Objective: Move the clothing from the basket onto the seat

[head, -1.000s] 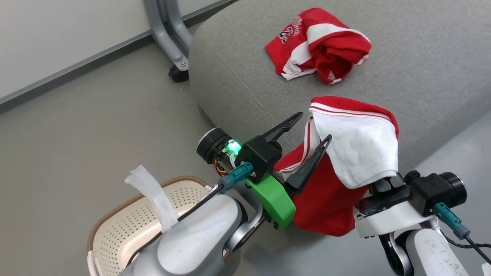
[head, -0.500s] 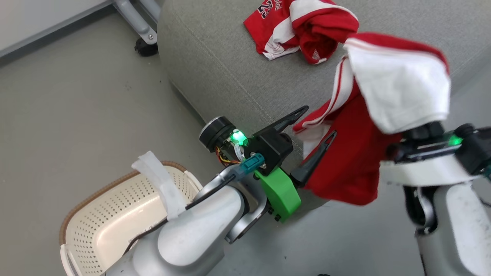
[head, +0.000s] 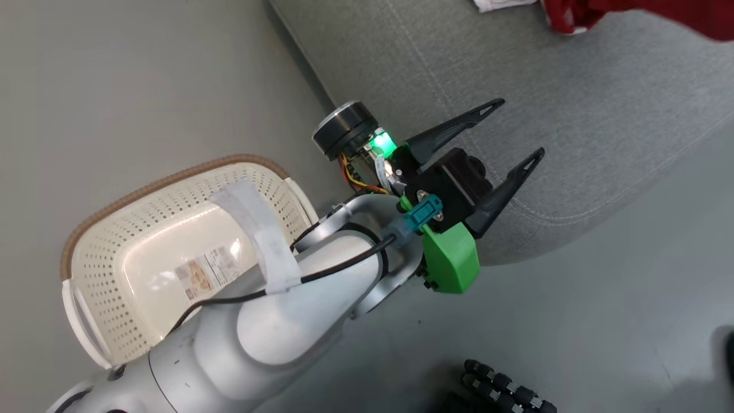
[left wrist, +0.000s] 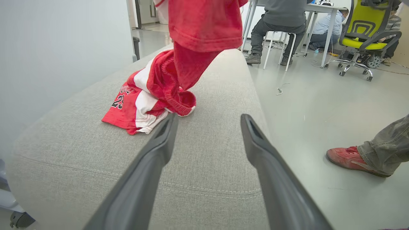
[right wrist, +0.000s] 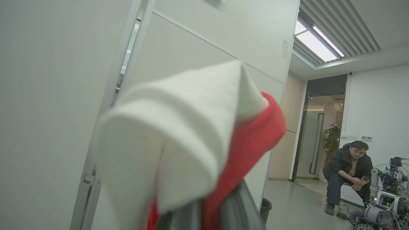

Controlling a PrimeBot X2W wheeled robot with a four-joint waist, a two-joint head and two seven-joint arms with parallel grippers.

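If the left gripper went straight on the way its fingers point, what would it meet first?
Probably the light-grey woven seat cushion, which lies ahead under the open left gripper. The crumpled red-and-white garment lying on it sits just left of that line. Depth is unclear.

The clothing runs off the head view's top edge; blurred in the right wrist view, it hides most of the right claw

grey floor; lime office chair at two o'clock of the left wrist view; white wall panels, ceiling light strip at one o'clock of the right wrist view.
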